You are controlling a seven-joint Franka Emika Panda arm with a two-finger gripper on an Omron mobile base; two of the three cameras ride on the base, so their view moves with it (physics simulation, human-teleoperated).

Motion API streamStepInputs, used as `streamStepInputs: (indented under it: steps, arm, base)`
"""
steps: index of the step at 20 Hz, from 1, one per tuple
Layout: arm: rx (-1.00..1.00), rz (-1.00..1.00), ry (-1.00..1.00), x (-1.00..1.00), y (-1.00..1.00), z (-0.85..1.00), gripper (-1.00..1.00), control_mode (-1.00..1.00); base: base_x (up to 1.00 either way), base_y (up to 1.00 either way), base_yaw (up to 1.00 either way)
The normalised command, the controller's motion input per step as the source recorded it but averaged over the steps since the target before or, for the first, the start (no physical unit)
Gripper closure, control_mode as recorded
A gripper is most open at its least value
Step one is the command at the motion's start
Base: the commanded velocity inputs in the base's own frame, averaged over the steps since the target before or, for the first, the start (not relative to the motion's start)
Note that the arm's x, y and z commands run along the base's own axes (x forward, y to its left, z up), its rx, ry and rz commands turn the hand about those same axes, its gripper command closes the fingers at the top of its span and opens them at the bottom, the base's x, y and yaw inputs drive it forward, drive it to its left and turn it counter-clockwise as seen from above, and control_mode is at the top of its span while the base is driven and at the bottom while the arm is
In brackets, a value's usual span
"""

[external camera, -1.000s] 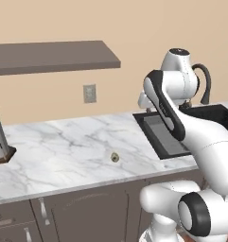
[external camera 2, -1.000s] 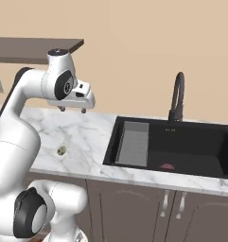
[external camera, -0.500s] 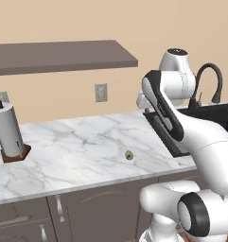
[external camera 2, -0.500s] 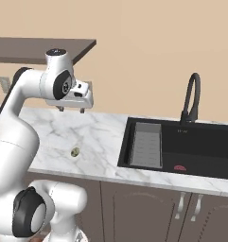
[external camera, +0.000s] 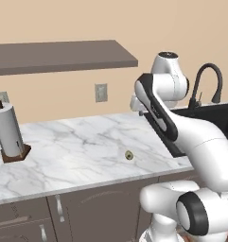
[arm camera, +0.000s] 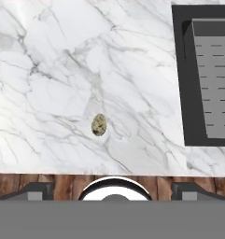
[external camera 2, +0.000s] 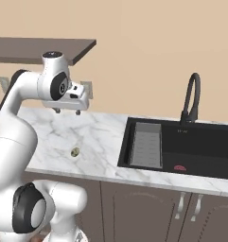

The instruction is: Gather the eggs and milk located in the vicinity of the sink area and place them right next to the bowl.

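In the left base view, the white arm is rising from the lower right and bending over the marble counter (external camera: 77,142), with its gripper (external camera: 137,105) hanging above the counter's back part, beside the sink (external camera: 205,118); whether the jaws are parted cannot be told here. A speckled egg (external camera: 129,154) is lying on the counter near the front edge, well apart from the paper towel holder (external camera: 9,134) standing far to the left. A wall outlet (external camera: 101,92) is sitting under the dark shelf (external camera: 63,56). In the right base view, the gripper (external camera 2: 68,111) is hovering above the counter with its two short fingers pointing down and nothing between them, while the egg (external camera 2: 75,151) is resting below and slightly forward of it. The black sink (external camera 2: 181,151) with its gooseneck faucet (external camera 2: 191,97) is holding a grey ribbed insert (external camera 2: 146,144) and a small flat red thing (external camera 2: 180,168). In the hand view, the egg (arm camera: 99,124) is lying alone on the marble, left of the sink's edge (arm camera: 179,74); the finger tips are standing wide apart at the bottom corners.
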Motion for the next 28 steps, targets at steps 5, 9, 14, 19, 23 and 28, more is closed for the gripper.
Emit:
streamStepInputs:
  steps: [5, 9, 14, 19, 23, 28]
  arm:
    - [0.00, 0.00, 0.00, 0.02, 0.08, -0.30, -1.00, -1.00]
    - [0.00, 0.00, 0.00, 0.05, 0.05, -0.34, -1.00, -1.00]
    - [0.00, 0.00, 0.00, 0.18, 0.08, -0.41, -1.00, -1.00]
    - [0.00, 0.00, 0.00, 0.24, 0.09, -0.40, -1.00, -1.00]
    - [0.00, 0.00, 0.01, 0.23, 0.08, -0.36, -1.00, -1.00]
    - [0.00, 0.00, 0.02, 0.23, 0.07, -0.33, -1.00, -1.00]
  base:
    - [0.00, 0.00, 0.00]
    - [0.00, 0.00, 0.00]
    - [0.00, 0.00, 0.00]
    - [0.00, 0.00, 0.00]
    - [0.00, 0.00, 0.00]
    - [0.00, 0.00, 0.00]
